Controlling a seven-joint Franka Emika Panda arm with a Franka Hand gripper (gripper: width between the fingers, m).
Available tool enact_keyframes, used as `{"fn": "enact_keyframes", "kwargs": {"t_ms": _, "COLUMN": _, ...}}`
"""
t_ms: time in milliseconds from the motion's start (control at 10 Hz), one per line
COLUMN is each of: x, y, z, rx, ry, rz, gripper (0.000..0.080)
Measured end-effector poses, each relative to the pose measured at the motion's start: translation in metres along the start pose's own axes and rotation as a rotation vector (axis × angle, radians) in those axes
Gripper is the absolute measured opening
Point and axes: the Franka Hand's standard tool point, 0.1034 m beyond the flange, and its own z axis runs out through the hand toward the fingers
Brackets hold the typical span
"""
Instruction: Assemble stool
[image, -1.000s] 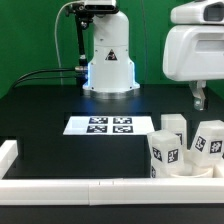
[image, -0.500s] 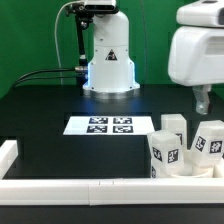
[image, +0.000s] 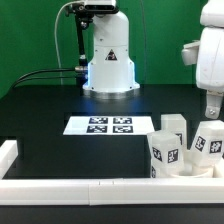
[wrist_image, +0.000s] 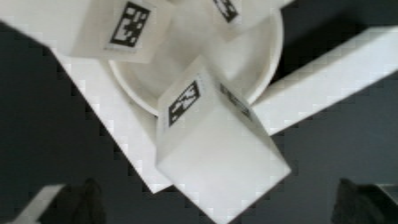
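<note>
Currently in the approach phase, my read: pincer (wrist_image: 210, 203) hangs above the stool parts and grips nothing. In the wrist view its two fingertips (wrist_image: 75, 201) sit wide apart at the frame edge with only dark tabletop (image: 40, 110) and parts between them, so it's open and empty.

Directly below the pincer: one leg (wrist_image: 217, 135) standing on the round seat (wrist_image: 267, 60), a second leg (wrist_image: 125, 28) further off, all bunched against the rail (wrist_image: 329, 75). In the exterior view the legs (image: 164, 150) stand clustered on the exterior view's right, the arm (image: 212, 55) above them, wrist pointing down.

Next move probably needs a descent centred over one leg, jaws aligned across its narrow faces. Parts are packed tight, so clipping a neighbour looks like the risk.
</note>
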Motion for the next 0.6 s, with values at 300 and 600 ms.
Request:
{"fn": "enact_keyframes", "kwargs": {"t_ms": 300, "x": 0.003, "y": 0.003, "z": 0.013, "rx": -0.059, "ry": -0.006, "rz": -0.337, "gripper": 0.0648}}
{"fn": "enact_keyframes", "kwargs": {"t_ms": 600, "x": 0.008, "y": 0.000, "z": 0.021, "rx": -0.098, "ry": -0.046, "rz": -0.647, "gripper": 0.0648}}
